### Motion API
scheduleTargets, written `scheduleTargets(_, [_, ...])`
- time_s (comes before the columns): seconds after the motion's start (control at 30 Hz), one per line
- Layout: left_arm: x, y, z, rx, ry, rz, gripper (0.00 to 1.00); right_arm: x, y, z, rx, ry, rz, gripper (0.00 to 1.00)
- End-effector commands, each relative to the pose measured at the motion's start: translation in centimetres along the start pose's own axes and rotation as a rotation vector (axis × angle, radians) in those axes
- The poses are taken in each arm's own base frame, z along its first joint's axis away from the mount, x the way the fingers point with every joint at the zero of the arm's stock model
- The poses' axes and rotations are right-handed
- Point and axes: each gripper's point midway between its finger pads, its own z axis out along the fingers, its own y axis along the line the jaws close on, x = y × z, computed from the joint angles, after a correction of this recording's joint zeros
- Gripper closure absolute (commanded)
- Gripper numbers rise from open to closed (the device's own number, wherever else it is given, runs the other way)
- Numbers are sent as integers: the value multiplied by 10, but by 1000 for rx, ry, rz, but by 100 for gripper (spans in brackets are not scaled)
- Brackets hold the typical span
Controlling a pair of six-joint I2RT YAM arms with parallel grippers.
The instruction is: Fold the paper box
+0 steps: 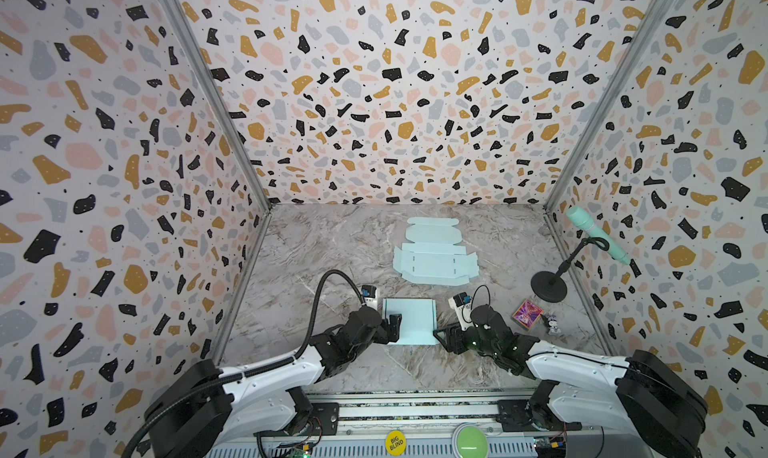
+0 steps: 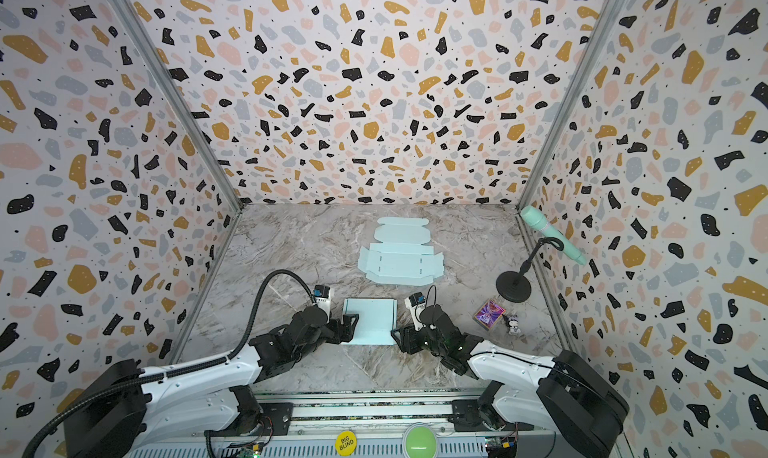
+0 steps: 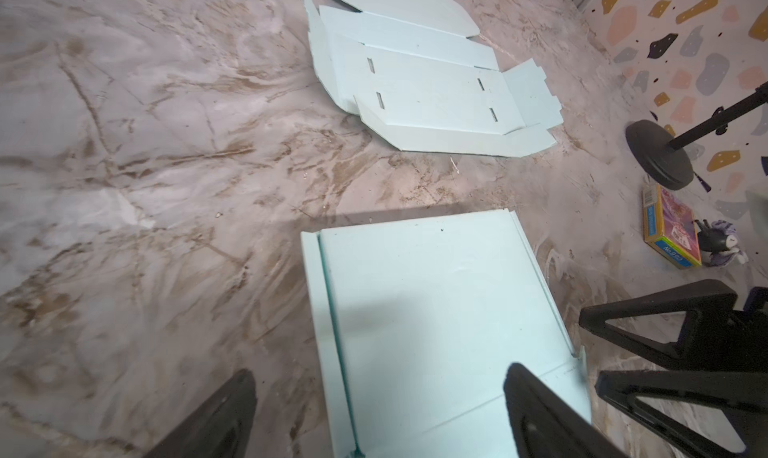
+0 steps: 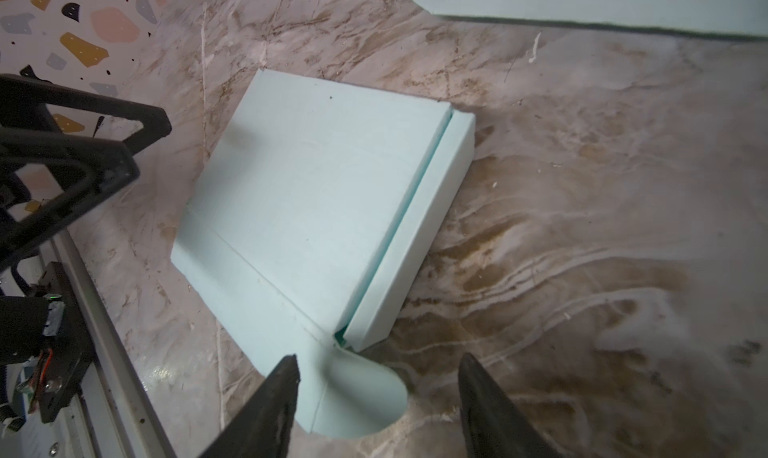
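paper box (image 1: 409, 321) looks nearly closed, at front of worktop (image 1: 311, 248) between both arms
lid down, walls up; one rounded flap (image 4: 357, 398) sticks out untucked at a corner. left claw (image 3: 380, 373) wide over box edge, holding nothing; right claw (image 4: 379, 359) parted above the flap, empty. a flat blank (image 1: 434, 263) lies unfolded beyond.

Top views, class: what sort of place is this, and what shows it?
Probably a staged robot recording booth, not a home: terrazzo-patterned wall panels box in a marble-look tabletop, and two white-and-black robot arms are mounted on a metal rail at its front edge.
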Motion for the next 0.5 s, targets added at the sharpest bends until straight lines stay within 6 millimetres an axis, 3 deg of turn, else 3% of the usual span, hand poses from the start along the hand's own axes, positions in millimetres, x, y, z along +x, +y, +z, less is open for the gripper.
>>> scheduleTargets(0.0, [1,-5,9,18,5,23,1,-18,9,1,-30,-46,-20,39])
scheduleTargets(0.47, [31,9,32,-32,80,35,0,-11,3,4,-16,-13,-18,44])
